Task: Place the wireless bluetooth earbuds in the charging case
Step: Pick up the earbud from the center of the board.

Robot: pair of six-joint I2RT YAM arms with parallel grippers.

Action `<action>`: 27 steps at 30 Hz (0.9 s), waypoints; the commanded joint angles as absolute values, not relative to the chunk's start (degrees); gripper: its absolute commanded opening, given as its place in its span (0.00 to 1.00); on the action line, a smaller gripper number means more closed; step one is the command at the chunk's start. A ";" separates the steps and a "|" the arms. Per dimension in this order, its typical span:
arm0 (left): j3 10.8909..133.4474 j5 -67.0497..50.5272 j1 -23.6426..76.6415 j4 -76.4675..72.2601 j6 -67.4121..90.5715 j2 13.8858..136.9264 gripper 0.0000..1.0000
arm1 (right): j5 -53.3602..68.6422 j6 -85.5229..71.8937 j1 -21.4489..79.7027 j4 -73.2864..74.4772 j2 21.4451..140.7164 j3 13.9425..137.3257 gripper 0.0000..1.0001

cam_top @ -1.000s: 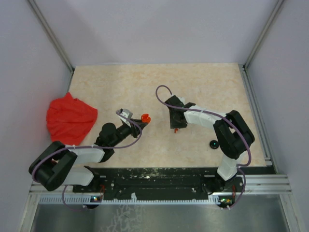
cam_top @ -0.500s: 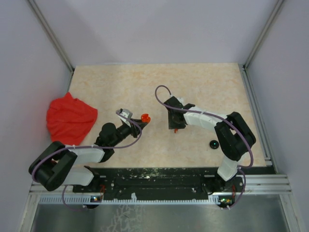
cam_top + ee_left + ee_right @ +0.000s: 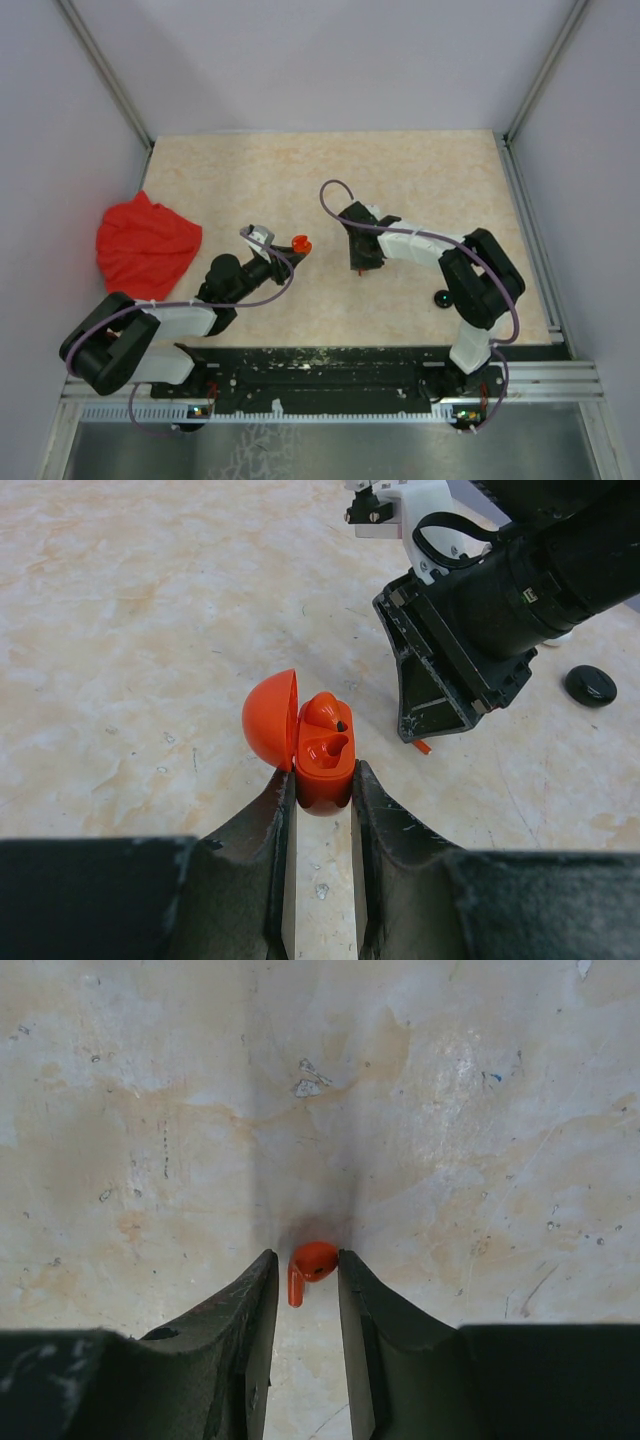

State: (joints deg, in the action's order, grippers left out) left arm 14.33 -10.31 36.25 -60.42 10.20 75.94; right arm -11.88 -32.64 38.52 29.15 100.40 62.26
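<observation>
Left wrist view: the left gripper (image 3: 322, 780) is clamped on the base of the orange case (image 3: 322, 770) at lower centre of the frame. Its lid (image 3: 268, 720) is swung open to the left. One seated earbud (image 3: 326, 712) fills the upper pocket; the lower pocket (image 3: 326, 748) looks vacant. I judge the job half done: one piece is in, and the second has yet to be lifted, carried over and pressed home. In the right wrist view, the loose earbud (image 3: 313, 1262) lies on the table (image 3: 450, 1110) at lower centre, between the fingers of the right gripper (image 3: 308, 1262). The jaws are narrow around it, but I cannot tell whether they actually pinch it. From above, the right arm covers all but a small tip of that earbud. A black disc (image 3: 590, 685) lies at right and a red cloth (image 3: 148, 245) at left; neither is involved. I cannot make out whether the seated earbud is fully down.
</observation>
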 commanded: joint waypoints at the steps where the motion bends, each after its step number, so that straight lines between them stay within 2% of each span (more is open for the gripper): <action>1: 15.12 -10.55 36.08 -61.46 9.84 75.41 0.01 | -11.83 -33.10 39.11 27.75 101.07 62.23 0.30; 7: 15.03 -10.54 36.04 -61.44 9.84 75.48 0.01 | -11.32 -32.73 39.45 28.08 101.77 62.64 0.27; 27: 14.69 -10.19 36.07 -61.71 10.42 75.26 0.01 | -10.21 -27.98 41.57 28.64 105.95 67.58 0.28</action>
